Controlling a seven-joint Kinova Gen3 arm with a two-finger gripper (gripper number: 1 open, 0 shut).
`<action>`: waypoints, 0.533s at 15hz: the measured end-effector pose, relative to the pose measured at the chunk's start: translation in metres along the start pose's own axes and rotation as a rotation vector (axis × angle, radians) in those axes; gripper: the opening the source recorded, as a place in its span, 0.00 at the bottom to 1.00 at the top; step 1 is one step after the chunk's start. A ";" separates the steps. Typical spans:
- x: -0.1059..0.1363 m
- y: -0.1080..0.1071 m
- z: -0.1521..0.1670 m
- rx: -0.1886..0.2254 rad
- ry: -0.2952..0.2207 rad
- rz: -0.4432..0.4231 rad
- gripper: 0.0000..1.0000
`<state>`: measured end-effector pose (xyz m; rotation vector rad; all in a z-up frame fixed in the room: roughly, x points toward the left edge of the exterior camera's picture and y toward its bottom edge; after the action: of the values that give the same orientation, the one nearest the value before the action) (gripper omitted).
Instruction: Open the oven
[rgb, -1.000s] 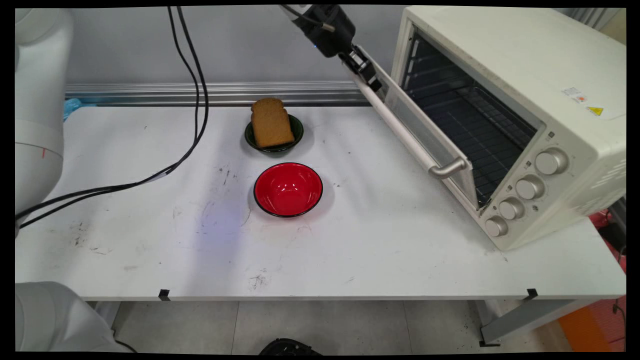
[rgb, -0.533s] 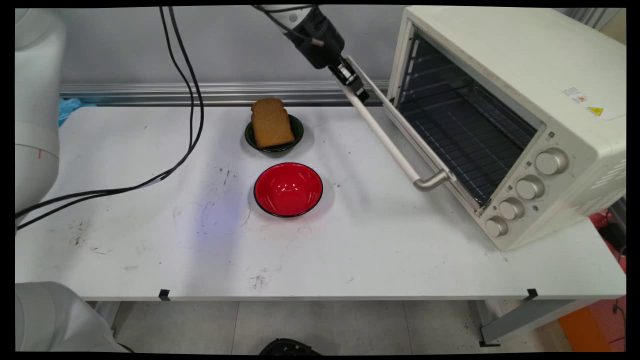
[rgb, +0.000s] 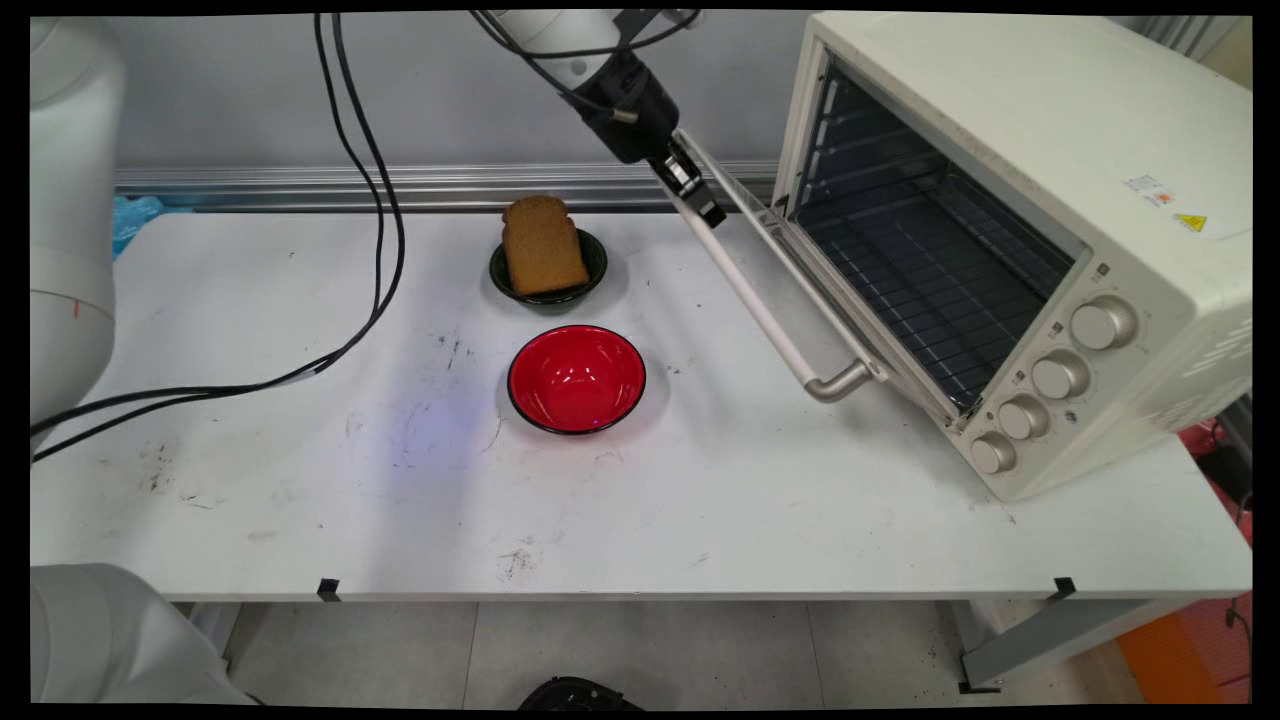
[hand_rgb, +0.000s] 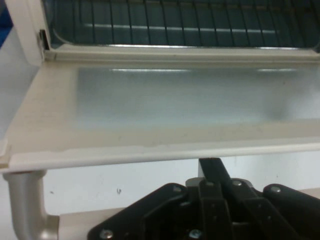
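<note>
My black gripper (rgb: 700, 200) is at the far end of the oven door handle (rgb: 760, 310), a pale bar with metal brackets. Its fingers are shut together and hooked into the gap between the bar and the door (rgb: 795, 262). The door hangs roughly half lowered from the cream toaster oven (rgb: 1050, 150). In the hand view the shut gripper (hand_rgb: 212, 169) pokes up just under the door's edge, with the glass door (hand_rgb: 175, 110) spread out above it. One handle bracket (hand_rgb: 25, 205) shows at the lower left, and the wire rack (hand_rgb: 175, 20) lies inside the oven beyond.
A slice of brown bread (rgb: 543, 245) leans in a small dark green bowl (rgb: 592, 272) at the table's back middle. An empty red bowl (rgb: 576, 378) sits just in front of it. Black cables (rgb: 385, 200) hang from the arm over the table's left half.
The gripper has moved down and to the left with the handle, and the oven door has swung further open, showing more of the rack inside.
</note>
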<state>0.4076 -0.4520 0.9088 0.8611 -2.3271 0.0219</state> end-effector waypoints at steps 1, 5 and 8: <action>-0.002 0.000 0.001 0.000 -0.003 0.002 0.00; -0.010 0.002 0.001 0.003 -0.015 0.011 0.00; -0.020 0.004 0.000 0.003 -0.031 0.018 0.00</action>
<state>0.4167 -0.4372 0.8975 0.8480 -2.3640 0.0201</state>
